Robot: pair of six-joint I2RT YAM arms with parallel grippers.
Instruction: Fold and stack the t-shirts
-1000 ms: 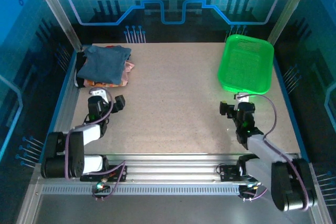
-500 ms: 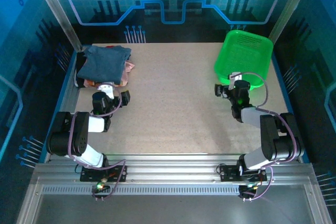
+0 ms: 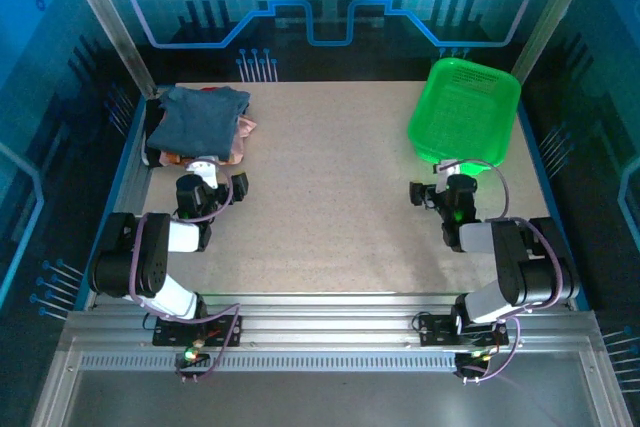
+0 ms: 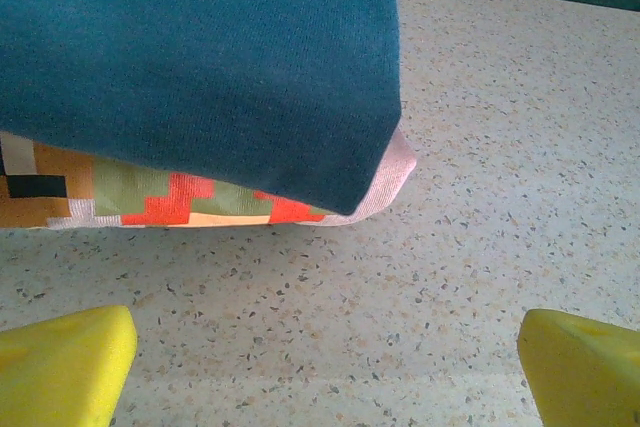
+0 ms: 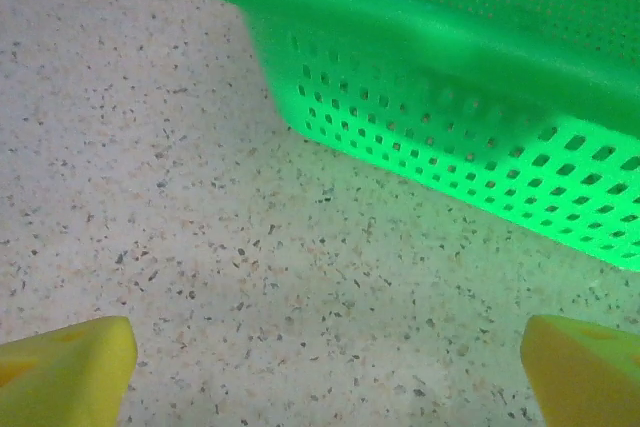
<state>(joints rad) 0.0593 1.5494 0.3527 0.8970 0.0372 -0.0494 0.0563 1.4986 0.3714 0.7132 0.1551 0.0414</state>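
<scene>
We saw the t-shirts (image 3: 200,125) stacked far left, the slate-blue shirt (image 4: 200,57) lying on the pink shirt (image 4: 150,202). The left gripper (image 4: 320,367) gaped wide and empty just near them. The right gripper (image 5: 325,362) stood wide and empty before the green basket (image 5: 450,147), far right.

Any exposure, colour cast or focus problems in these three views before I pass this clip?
Top external: blue backdrop light tints the edges, and the green basket looks oversaturated, its mesh washed out. Left wrist: sharp, weave of the blue t-shirt and table speckle crisp. Right wrist: basket rim soft at the upper left, green cast on the table beneath it.
</scene>
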